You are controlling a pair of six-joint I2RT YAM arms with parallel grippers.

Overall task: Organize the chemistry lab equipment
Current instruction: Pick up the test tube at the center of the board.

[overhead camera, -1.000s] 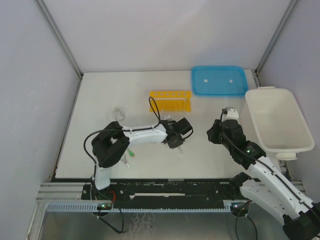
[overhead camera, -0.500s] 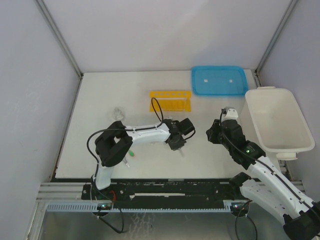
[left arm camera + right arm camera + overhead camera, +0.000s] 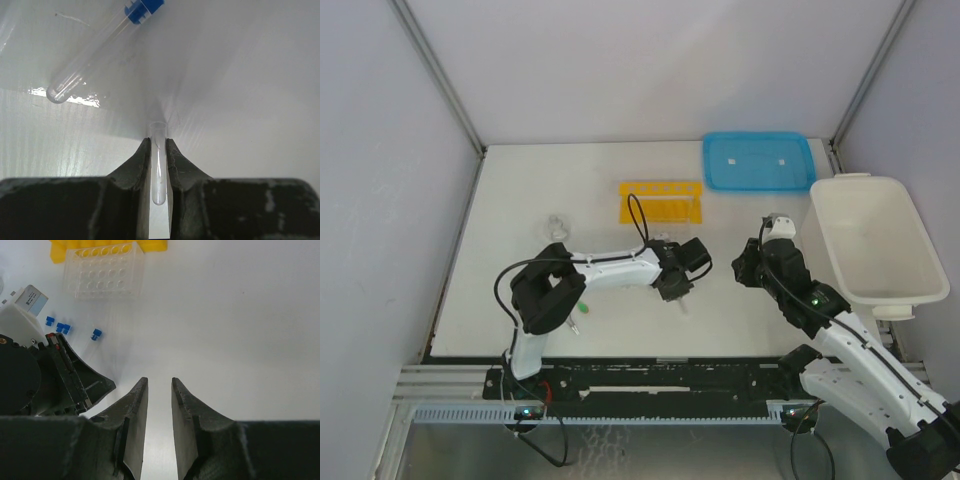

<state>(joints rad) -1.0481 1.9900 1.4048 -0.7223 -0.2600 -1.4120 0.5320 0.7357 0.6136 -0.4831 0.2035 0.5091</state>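
From above, the yellow plastic tube rack stands near the far edge of the white tabletop, with no tubes visible in it as far as this distance allows. The big white plastic tub sits at the right edge, nothing showing inside. The green-tipped stick and a small clear glass vessel lie toward the left side, unsorted.

In the left wrist view, the left gripper is clamped on a thin clear uncapped tube; a clear blue-capped tube lies loose on the tabletop beyond it.

In the right wrist view, the right gripper holds nothing, its jaws a narrow gap apart; small blue caps lie scattered before the rack. Sorting looks barely begun.
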